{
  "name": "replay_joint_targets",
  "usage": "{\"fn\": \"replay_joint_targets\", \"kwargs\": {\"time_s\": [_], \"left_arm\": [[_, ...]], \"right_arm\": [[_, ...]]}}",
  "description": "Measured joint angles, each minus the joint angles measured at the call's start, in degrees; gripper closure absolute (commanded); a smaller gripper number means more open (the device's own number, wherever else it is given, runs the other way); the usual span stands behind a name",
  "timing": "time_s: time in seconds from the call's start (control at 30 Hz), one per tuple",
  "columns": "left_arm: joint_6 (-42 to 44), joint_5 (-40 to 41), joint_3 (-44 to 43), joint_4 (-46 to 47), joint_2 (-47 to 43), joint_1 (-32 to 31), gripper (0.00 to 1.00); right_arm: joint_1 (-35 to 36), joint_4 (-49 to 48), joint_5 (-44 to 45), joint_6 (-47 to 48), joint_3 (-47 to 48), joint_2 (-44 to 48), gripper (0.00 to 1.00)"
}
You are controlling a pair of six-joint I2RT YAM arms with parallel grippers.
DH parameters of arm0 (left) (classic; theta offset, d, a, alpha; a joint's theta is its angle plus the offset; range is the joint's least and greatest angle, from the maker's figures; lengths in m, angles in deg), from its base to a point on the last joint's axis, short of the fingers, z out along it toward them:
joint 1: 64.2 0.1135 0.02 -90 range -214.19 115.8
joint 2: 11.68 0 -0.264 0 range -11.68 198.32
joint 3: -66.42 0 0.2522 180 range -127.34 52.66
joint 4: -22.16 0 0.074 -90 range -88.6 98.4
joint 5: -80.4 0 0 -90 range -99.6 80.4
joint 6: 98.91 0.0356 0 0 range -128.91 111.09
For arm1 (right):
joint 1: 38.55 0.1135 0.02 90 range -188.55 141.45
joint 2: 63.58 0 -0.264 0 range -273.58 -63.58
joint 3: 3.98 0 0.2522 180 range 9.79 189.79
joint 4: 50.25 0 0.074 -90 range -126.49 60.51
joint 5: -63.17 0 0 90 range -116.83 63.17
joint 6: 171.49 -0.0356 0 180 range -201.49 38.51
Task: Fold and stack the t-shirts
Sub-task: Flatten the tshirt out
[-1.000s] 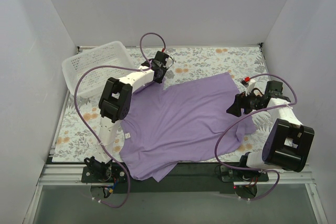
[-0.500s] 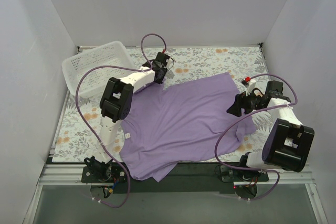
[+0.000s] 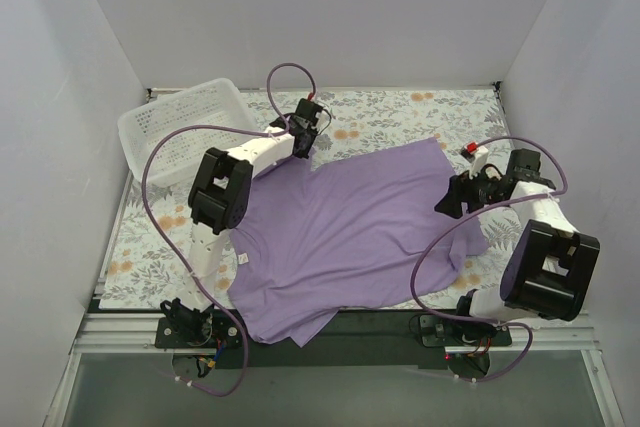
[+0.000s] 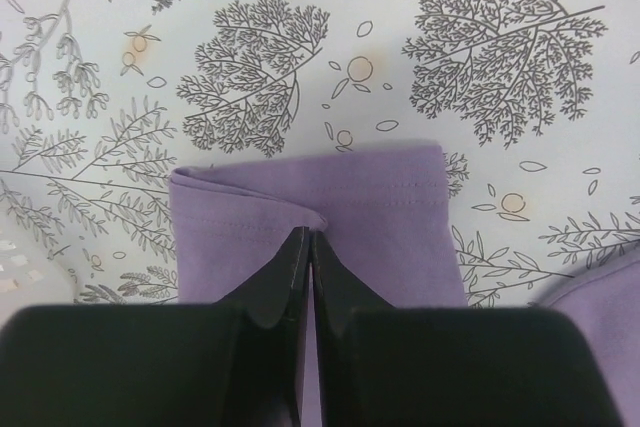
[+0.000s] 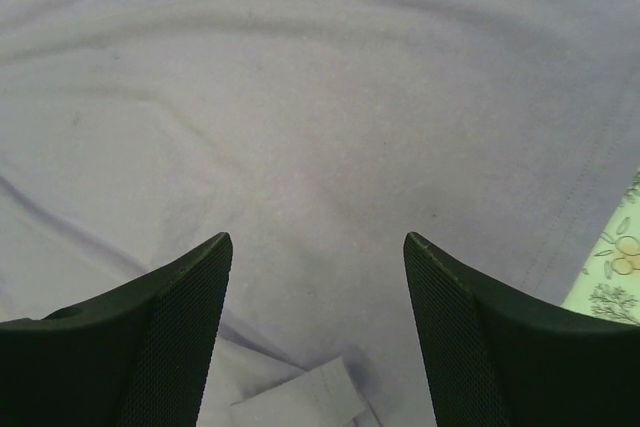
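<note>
Jaws of the left gripper point(image 4: 308, 237) meet tight on a raised pinch of the sleeve point(image 4: 385, 197) of the purple t-shirt point(image 3: 350, 227), which lies spread across the floral tablecloth point(image 4: 480, 47). The right gripper point(image 5: 317, 239) gapes wide over the shirt's right side, holding nothing. A white basket point(image 3: 150, 137) sits at far left.

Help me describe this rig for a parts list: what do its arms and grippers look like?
Both the left arm and right arm have white links and boxy black joint housings. A purple cable loops loosely along each. The left gripper and right gripper are black with tapered fingers; the right one's pads show a fine mesh texture.
</note>
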Motion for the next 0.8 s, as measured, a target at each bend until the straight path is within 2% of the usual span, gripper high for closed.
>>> {"fn": "replay_joint_targets", "kwargs": {"time_s": [0.17,0.37,0.8], "left_arm": [[-0.2,0.3,3.3,1.7,-3.9,0.0,1.00],[-0.8,0.2,4.9,3.3,-8.1,0.0,1.00],[-1.2,-0.8,5.2,4.8,-9.2,0.0,1.00]], "right_arm": [[0.0,0.0,1.5,-1.1,6.2,-5.6,0.32],[0.0,-0.6,2.8,-7.6,19.0,-18.5,0.38],[1.3,-5.2,4.7,-22.3,43.6,-41.3,0.42]]}}
